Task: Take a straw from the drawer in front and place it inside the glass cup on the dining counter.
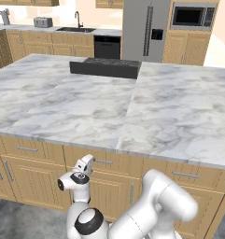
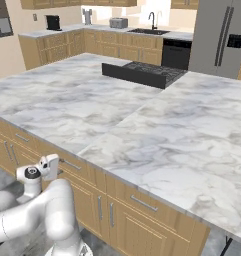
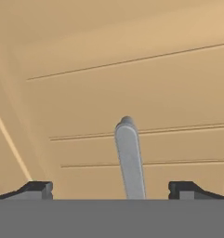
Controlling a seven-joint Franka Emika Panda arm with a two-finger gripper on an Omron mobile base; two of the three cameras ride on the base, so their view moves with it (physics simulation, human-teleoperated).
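From the left base view, the dining counter (image 1: 109, 107) is seen as a broad marble slab over light wooden cabinets. A dark cooktop (image 1: 105, 67) is set into its far edge. Under the near edge a row of drawer fronts is seen, all shut, so nothing can be told of what they hold. The drawer (image 1: 115, 162) in front carries a silver handle (image 1: 103, 162) whose long axis runs level along the front panel. The gripper (image 1: 88, 162) is held right at that front, just left of the handle's end; its jaws cannot be made out here. Against the far wall a sink (image 1: 75, 29), a toaster (image 1: 42, 22), a dishwasher (image 1: 107, 46), a fridge (image 1: 144, 30) and a microwave (image 1: 189, 17) are seen.

From the right base view, the same slab (image 2: 142, 125) is seen running away to the right, with the cooktop (image 2: 143, 73) beyond. The gripper (image 2: 53, 167) is seen close against the drawer front (image 2: 74, 167), beside the near end of its handle (image 2: 70, 164), which lies level along the panel. The drawer is shut.

Through the hand view, the wooden front panel (image 3: 132, 88) is seen close up. The handle (image 3: 129, 158) appears as a silver bar running up the picture from between the two dark fingertips (image 3: 36, 189), with its rounded end at the middle. The jaws are spread wide, one tip on each side of the bar and well apart from it; nothing is pinched.
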